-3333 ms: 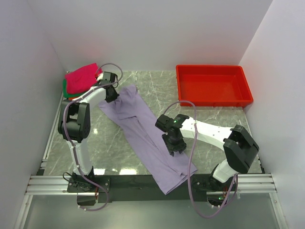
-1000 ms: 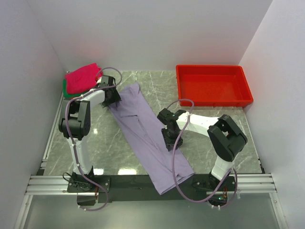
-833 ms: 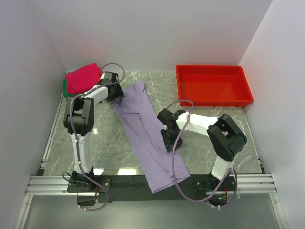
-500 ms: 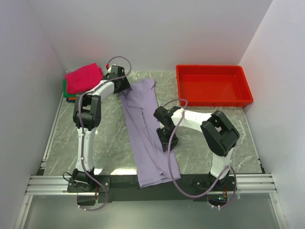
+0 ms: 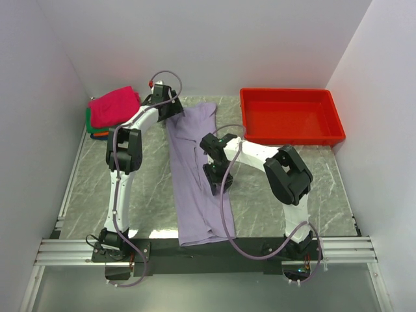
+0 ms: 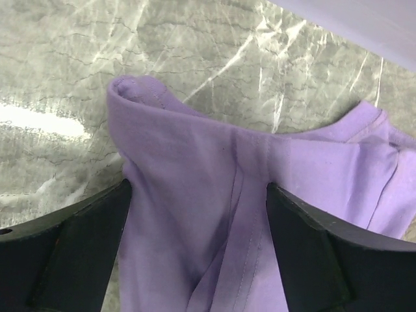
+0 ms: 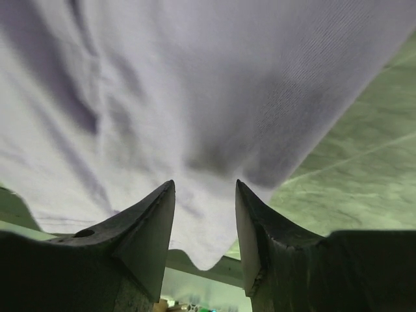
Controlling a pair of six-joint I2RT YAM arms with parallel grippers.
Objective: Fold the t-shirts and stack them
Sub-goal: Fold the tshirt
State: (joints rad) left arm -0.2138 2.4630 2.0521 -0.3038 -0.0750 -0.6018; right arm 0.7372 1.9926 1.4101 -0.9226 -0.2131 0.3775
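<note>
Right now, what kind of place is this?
Probably a robot test cell: plain white walls box in a marble-look table, with left arm and right arm bolted to a metal rail.

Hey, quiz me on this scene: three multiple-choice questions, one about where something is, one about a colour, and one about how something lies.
1. Where does the folded stack sit?
A. far left corner
B. near right corner
C. dead centre
2. What colour is its top shirt?
A. orange
B. magenta
C. white
3. How does the lavender shirt lie?
A. as a folded square
B. balled up
C. as a long strip reaching the table's near edge
Key: A, it sits where the left and back walls meet; B, magenta covers the pile; C, it stretches from far side to near edge.
</note>
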